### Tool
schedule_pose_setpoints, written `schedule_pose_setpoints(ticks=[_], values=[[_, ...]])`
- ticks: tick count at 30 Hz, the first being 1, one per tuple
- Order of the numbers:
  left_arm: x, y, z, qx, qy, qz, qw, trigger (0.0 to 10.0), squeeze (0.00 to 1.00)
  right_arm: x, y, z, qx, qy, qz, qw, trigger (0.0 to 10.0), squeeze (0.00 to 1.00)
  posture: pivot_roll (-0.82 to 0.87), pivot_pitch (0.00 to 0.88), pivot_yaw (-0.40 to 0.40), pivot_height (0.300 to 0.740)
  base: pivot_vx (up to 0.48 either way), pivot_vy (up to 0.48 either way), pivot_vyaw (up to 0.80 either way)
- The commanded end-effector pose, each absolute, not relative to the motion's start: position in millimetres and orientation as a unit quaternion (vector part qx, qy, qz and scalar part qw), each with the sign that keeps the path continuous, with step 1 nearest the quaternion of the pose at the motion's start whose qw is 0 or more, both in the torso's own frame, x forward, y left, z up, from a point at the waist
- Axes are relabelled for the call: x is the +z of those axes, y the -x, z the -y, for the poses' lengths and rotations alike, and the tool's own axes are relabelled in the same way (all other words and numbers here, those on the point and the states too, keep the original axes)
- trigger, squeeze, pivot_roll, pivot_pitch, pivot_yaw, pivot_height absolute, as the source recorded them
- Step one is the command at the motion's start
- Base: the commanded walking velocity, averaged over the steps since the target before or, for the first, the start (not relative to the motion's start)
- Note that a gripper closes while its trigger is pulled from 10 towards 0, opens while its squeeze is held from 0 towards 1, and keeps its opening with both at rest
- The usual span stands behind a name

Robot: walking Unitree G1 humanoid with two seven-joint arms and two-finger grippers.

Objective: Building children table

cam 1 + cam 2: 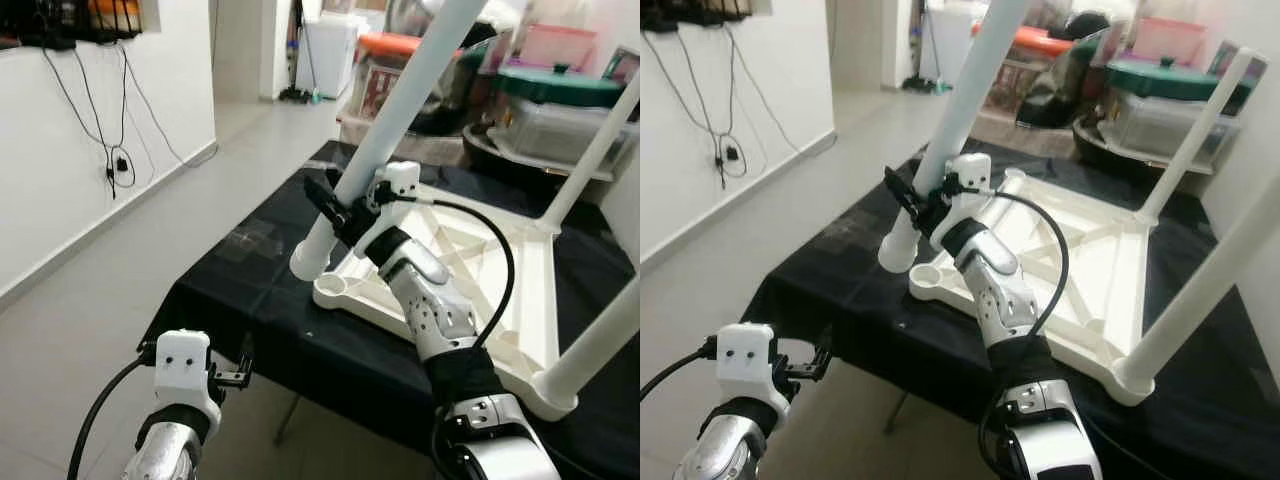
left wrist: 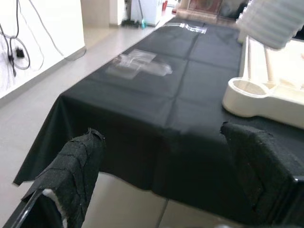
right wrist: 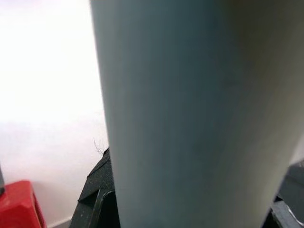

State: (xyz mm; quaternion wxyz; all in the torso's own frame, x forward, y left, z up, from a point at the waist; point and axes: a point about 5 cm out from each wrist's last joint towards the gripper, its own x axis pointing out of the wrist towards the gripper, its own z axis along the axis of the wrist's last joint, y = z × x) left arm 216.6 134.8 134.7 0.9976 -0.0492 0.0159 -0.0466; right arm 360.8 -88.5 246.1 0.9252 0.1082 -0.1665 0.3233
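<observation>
In the left eye view, the right gripper (image 1: 340, 208) is clamped around a long white plastic table leg (image 1: 400, 110), near its lower end. That leg is tilted, its threaded foot hanging just beside and above the empty round corner socket (image 1: 332, 288) of the upturned white plastic tabletop (image 1: 480, 270), which lies on the black cloth-covered table (image 1: 250, 290). Two more white legs already stand in the right-hand corners.

The right eye view gives the same layout; the left gripper (image 1: 820, 362) hovers low, off the table's near edge, well away from the tabletop.

From the left wrist view, the left gripper's padded fingers (image 2: 76, 166) are spread and hold nothing; the socket sits ahead of them.

The right wrist view shows the white leg pressed close between the fingers.

The main risk, as I judge it: the leg goes in slanted and jams or cross-threads, and with nothing bracing the tabletop, a sideways push could slide it across the cloth.
</observation>
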Motion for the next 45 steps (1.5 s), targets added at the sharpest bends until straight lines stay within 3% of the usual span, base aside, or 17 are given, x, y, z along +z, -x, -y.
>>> schedule_pose_setpoints(ticks=[1, 12, 24, 45], values=[[140, -220, -130, -0.049, 0.043, -0.006, 0.998, 10.0, 0.00, 244, -361, 100, 0.295, -0.115, 0.172, 0.933, 10.0, 0.00, 0.09, 0.053, -0.098, 0.740, 0.000, 0.000, 0.00], [173, -241, -145, -0.008, 0.003, 0.061, 0.998, 10.0, 0.00, 244, -359, 99, 0.277, -0.122, 0.178, 0.936, 10.0, 0.00, 0.09, 0.056, -0.091, 0.740, 0.000, 0.000, 0.00], [164, -237, -144, -0.020, 0.001, 0.044, 0.999, 10.0, 0.00, 243, -358, 98, 0.272, -0.125, 0.177, 0.937, 10.0, 0.00, 0.10, 0.058, -0.089, 0.740, 0.271, 0.000, 0.00], [166, -240, -142, -0.027, 0.001, 0.054, 0.998, 10.0, 0.00, 240, -359, 101, 0.268, -0.119, 0.177, 0.940, 10.0, 0.00, 0.10, 0.055, -0.087, 0.740, 0.024, 0.000, 0.00]])
